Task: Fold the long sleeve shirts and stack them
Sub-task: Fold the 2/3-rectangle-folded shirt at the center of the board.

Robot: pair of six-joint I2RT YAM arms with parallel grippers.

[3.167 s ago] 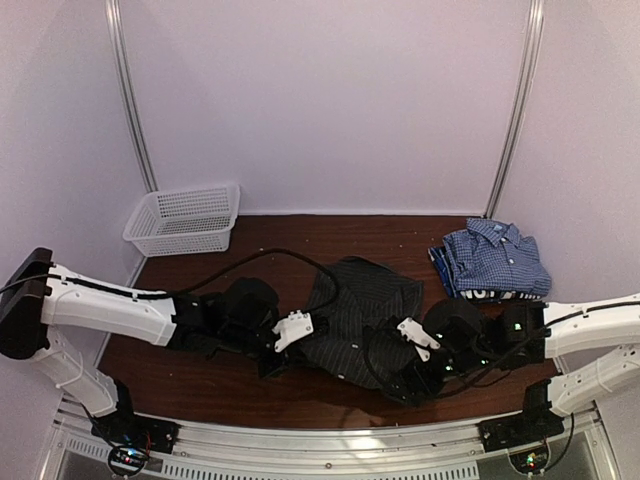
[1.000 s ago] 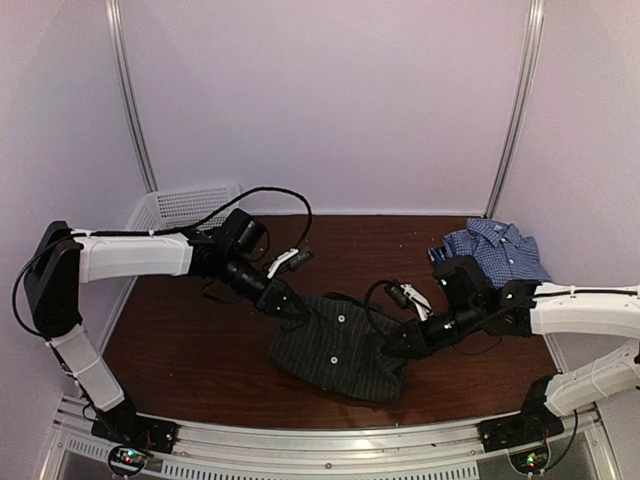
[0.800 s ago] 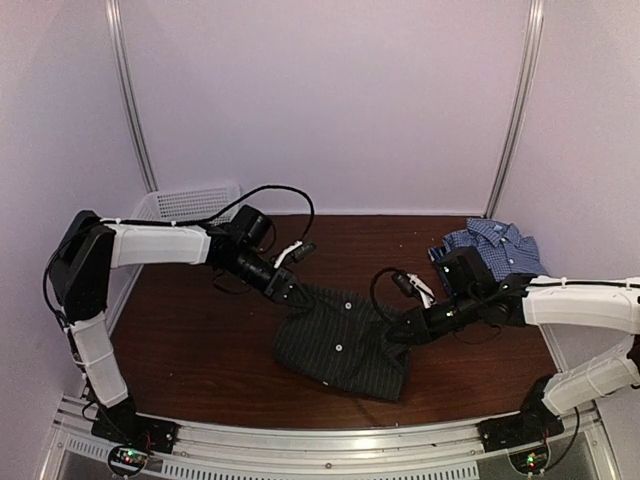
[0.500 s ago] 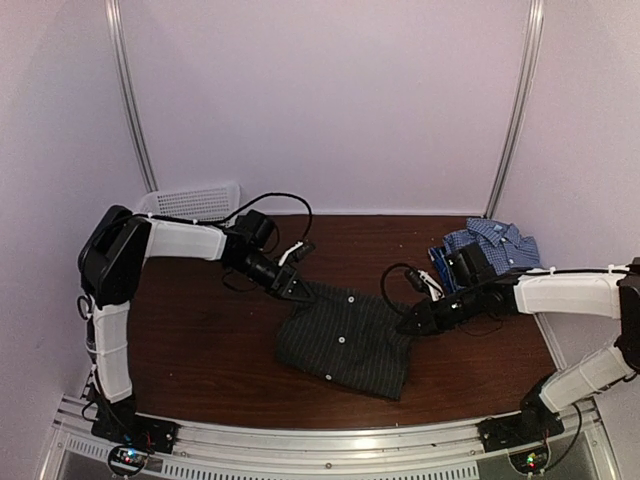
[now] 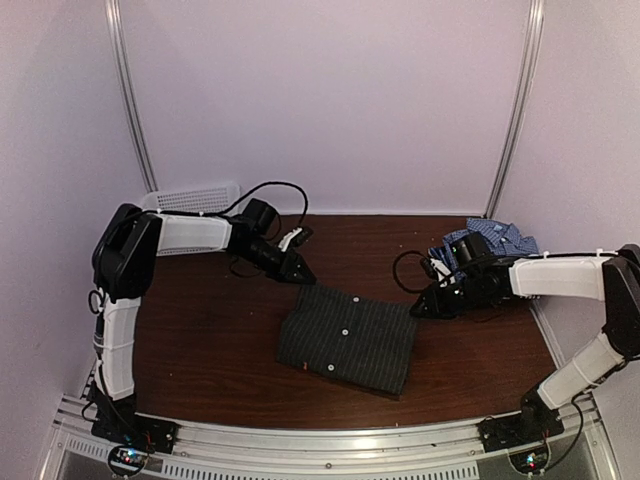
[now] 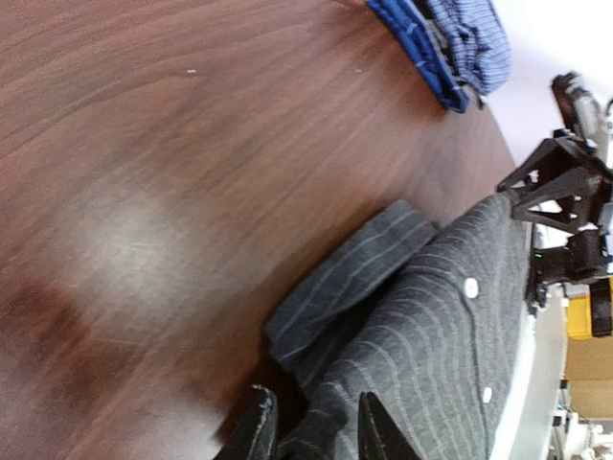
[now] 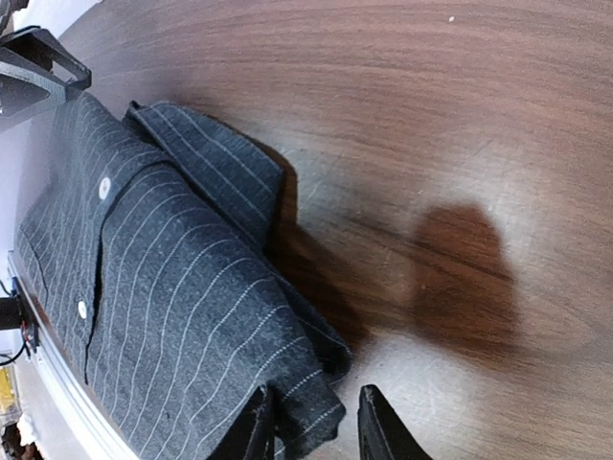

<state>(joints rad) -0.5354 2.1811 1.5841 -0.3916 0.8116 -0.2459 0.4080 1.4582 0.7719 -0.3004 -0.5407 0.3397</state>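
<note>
The black pinstriped long sleeve shirt (image 5: pixel 350 340) lies folded and flat mid-table, pale buttons up. My left gripper (image 5: pixel 303 277) sits low at its far left corner. In the left wrist view its jaws (image 6: pixel 314 426) stand open, a fold of striped cloth (image 6: pixel 431 335) lying loose between them. My right gripper (image 5: pixel 418 310) rests at the far right corner. It is open too (image 7: pixel 314 422), and the shirt's corner (image 7: pixel 163 287) lies slack against one finger. A stack of folded blue-white checked shirts (image 5: pixel 495 245) sits at the far right.
A white mesh basket (image 5: pixel 190 198) stands at the far left against the wall, partly behind my left arm. Pale walls close the table on three sides. Bare brown tabletop (image 5: pixel 200 340) shows around the shirt.
Both arms carried the shirt's upper edge away from the front and stretched it flat. Both grippers, shut on the cloth a second ago, have opened at the corners.
</note>
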